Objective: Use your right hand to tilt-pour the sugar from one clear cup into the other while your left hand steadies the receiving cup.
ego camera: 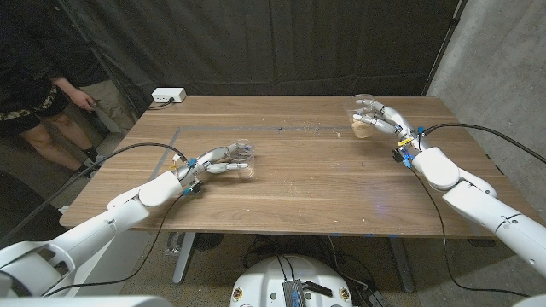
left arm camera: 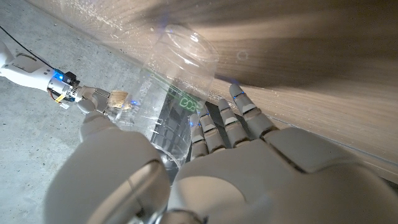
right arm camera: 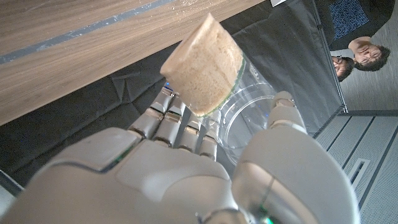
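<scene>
Head view: the left hand reaches for the empty clear cup on the wooden table, left of centre. Far to the right, the right hand grasps the sugar cup near the table's far right corner, well apart from the other cup. A white box sits at the far left corner, and a person stands beyond the table's left edge.

Left wrist view: the left hand holds its open fingers beside the empty clear cup; the right hand shows in the distance with the sugar cup.

Right wrist view: the right hand grips the sugar cup, with the sugar packed in the cup's base; two people show behind
</scene>
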You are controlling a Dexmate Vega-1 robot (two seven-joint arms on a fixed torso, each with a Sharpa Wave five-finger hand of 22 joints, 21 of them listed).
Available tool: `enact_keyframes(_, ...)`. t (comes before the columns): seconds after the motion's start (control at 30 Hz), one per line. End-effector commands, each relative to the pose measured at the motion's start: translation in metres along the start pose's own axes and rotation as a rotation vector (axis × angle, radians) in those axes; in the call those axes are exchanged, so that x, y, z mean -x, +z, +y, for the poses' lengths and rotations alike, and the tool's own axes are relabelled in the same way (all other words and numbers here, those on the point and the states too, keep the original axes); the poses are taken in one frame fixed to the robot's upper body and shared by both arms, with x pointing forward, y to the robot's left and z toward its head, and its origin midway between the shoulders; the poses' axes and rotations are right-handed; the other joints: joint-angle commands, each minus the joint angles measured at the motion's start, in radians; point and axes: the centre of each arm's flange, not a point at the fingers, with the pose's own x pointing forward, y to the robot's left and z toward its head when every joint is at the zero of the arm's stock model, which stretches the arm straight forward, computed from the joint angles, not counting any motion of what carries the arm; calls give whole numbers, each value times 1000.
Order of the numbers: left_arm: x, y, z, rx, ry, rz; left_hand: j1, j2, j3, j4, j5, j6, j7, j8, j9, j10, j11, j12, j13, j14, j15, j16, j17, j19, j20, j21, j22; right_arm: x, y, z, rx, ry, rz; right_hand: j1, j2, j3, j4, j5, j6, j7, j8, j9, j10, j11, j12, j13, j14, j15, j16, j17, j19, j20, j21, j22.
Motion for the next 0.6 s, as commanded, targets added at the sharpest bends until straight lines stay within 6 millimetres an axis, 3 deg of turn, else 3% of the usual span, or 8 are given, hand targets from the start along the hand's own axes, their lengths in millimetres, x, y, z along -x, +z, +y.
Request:
enact_keyframes(0.03, -11, 2, -5, 15, -8, -26, 16, 5, -8, -3, 11, 15, 3, 8, 6, 20, -2, 9, 2, 19, -108, 9, 5, 11, -1, 1, 3, 2, -1, -2, 1, 0, 5, 7, 12, -5, 2, -3, 12, 1, -1, -1, 6, -6, 6, 5, 12, -184, -4, 6, 7, -120, 5, 2)
enact_keyframes(0.6, -13, 1, -10, 30, -2, -27, 60, 38, 1, -13, 25, 55, 2, 26, 7, 47, -9, 30, 6, 63, -115, 19, 10, 24, -14, 6, 4, 0, -3, -2, -3, -3, 13, 6, 13, -6, 2, -3, 13, 1, -3, -1, 6, -8, 8, 7, 13, -184, -7, 10, 6, -120, 6, 2)
